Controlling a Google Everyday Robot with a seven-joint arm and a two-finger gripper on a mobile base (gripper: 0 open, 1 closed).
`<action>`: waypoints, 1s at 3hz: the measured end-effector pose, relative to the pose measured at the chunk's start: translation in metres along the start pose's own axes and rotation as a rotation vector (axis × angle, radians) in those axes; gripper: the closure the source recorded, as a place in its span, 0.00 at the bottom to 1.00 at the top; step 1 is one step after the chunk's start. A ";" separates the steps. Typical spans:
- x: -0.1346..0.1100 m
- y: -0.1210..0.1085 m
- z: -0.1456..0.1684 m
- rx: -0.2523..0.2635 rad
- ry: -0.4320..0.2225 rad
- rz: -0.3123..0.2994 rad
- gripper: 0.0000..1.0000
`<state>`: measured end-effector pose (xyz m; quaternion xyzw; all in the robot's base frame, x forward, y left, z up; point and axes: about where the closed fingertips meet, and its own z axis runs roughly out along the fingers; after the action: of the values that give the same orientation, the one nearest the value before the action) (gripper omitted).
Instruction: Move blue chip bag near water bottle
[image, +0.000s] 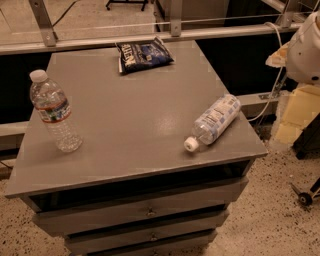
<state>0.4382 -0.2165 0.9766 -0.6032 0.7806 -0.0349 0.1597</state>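
At the left side of the grey table (135, 125), close to its left edge, the water bottle (54, 111) is seen standing upright, with a white cap and a narrow red-and-white band. Further to the right, at the far edge of the table top, the blue chip bag (144, 55) is laid flat, with its white letters turned upward; it is well apart from the water bottle. Near the right front corner a second bottle (214, 121) with a pale checkered label is laid on its side, its cap pointed to the front. At the right border a white rounded part of the robot arm (305, 47) is shown. The gripper is seen there, and it is open.
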 end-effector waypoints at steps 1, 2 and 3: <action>-0.003 -0.004 0.003 0.002 -0.015 -0.006 0.00; -0.033 -0.035 0.023 0.007 -0.118 -0.048 0.00; -0.089 -0.082 0.058 0.002 -0.245 -0.098 0.00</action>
<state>0.5511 -0.1463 0.9601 -0.6402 0.7250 0.0306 0.2523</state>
